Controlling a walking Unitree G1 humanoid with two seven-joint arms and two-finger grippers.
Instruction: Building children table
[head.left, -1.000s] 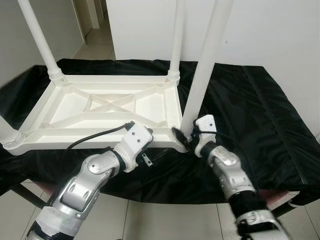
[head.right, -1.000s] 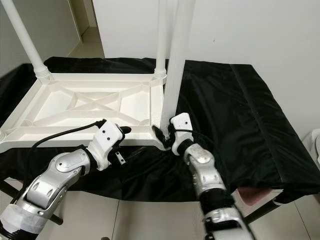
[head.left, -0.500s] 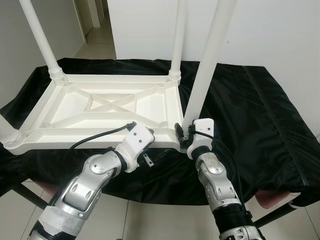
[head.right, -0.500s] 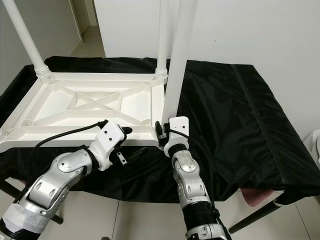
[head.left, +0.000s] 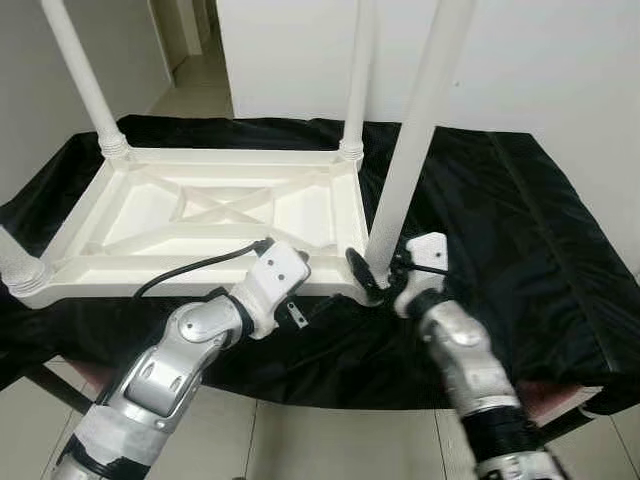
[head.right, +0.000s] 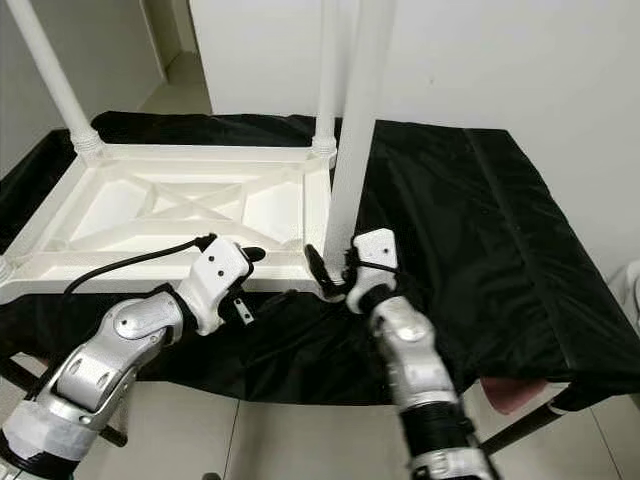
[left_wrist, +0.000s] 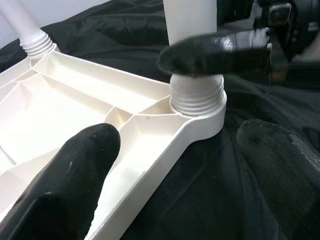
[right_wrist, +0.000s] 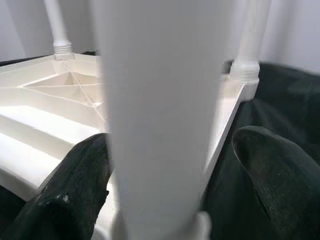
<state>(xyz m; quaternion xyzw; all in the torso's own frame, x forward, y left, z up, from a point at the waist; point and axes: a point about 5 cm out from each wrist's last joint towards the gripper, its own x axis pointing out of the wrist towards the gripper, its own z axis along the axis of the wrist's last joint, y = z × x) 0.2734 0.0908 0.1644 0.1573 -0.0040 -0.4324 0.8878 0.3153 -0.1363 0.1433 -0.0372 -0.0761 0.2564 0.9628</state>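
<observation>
1. White plastic table top (head.left: 215, 215) lies upside down on the black cloth (head.left: 500, 230); four legs stand in the corner sockets.
2. Right gripper (head.left: 372, 285) sits at the base of the near-right leg (head.left: 410, 140), fingers straddling it but spread, not clamped.
3. Change: right wrist has rolled back from its position half a second ago, forearm swung outward. Reads as a re-grip between screwing turns.
4. Left gripper (head.left: 300, 305) is released, fingers apart over the near edge by that corner socket (left_wrist: 196, 97); unmoved.
5. Thread seating can't be confirmed.
</observation>
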